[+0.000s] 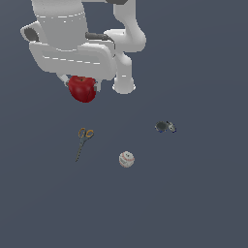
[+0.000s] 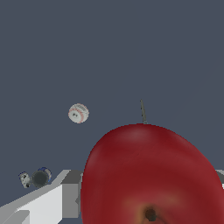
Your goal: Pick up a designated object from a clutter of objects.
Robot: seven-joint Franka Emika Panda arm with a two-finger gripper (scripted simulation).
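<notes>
The glossy red apple (image 1: 82,89) hangs under the white hand in the exterior view, well above the dark floor. My gripper (image 1: 82,85) is shut on it, with a finger on each side. In the wrist view the apple (image 2: 151,175) fills the near field with its dimpled end showing, and one grey-white finger (image 2: 52,199) lies against its side. The rest of the clutter lies on the floor below: the white red-stitched baseball (image 1: 126,159) (image 2: 78,113), the orange-handled scissors (image 1: 84,140) and the small dark grey lumpy object (image 1: 165,127) (image 2: 37,178).
The arm's white base post (image 1: 124,80) stands on the floor just to the exterior view's right of the apple. In the wrist view only the scissors' blade tip (image 2: 142,111) shows past the apple. The floor is plain dark grey.
</notes>
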